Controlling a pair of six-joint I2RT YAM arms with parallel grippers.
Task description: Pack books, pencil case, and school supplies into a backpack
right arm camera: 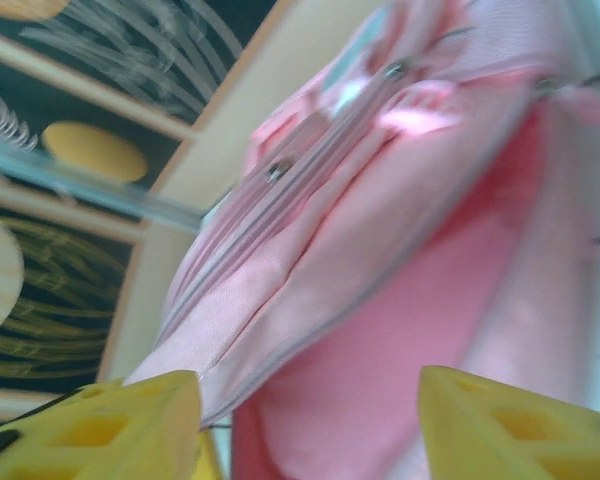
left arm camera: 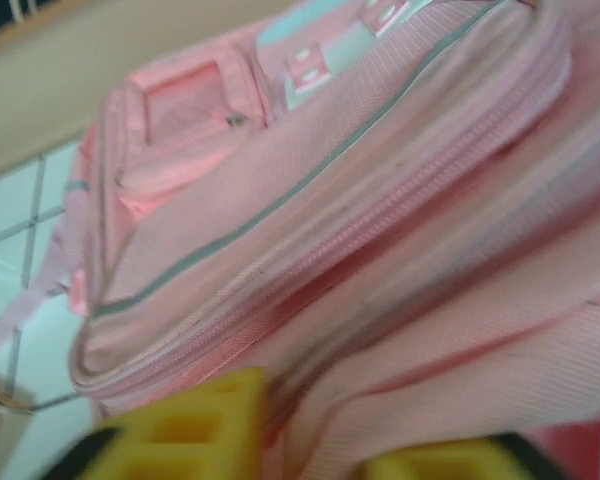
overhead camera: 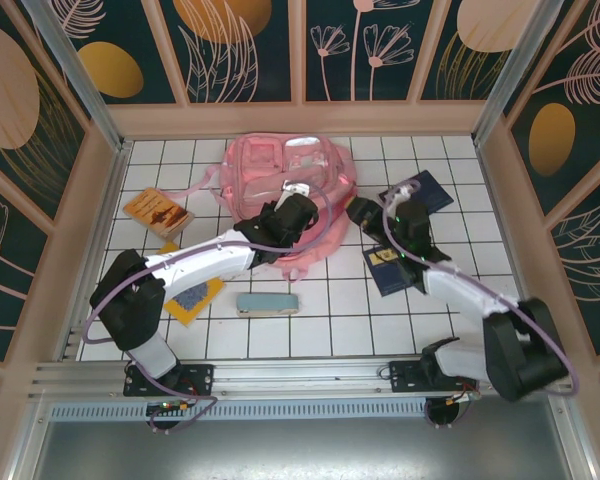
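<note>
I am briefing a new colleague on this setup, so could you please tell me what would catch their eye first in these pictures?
The large pink backpack lies at the far middle of the tiled table, with the left gripper over its near part and the right gripper at its right side. An orange book lies to its left, two navy books to its right, and the pale blue pencil case nearer the arms.

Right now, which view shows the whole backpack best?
The top external view: the backpack shows nearly whole, from above. The left wrist view gives its zippers and pockets close up; the right wrist view, a blurred side.
</note>
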